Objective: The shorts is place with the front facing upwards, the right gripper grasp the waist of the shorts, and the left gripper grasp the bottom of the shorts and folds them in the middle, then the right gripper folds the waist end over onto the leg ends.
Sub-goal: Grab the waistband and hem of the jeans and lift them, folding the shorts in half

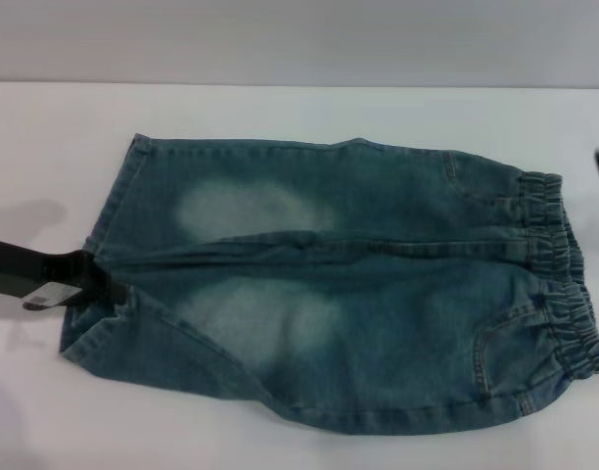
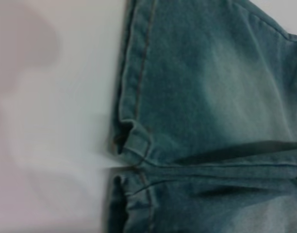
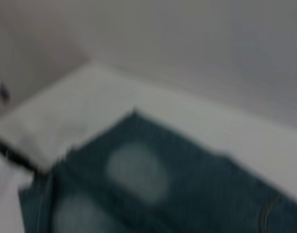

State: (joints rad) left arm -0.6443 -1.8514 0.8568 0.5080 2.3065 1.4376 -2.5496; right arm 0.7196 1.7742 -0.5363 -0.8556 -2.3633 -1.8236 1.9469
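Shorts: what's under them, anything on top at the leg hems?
The shorts lie on the white table; whatever is beneath the denim is covered. The left gripper sits at the leg hems; its fingertips are hidden.

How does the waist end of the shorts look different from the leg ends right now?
The waist end is ruffled elastic, lying at the robot's right; the leg ends are stitched hems at its left. The left hand sits at the leg ends; nothing touches the waist end. Both are blue denim; the left hand holds the leg ends a little raised.
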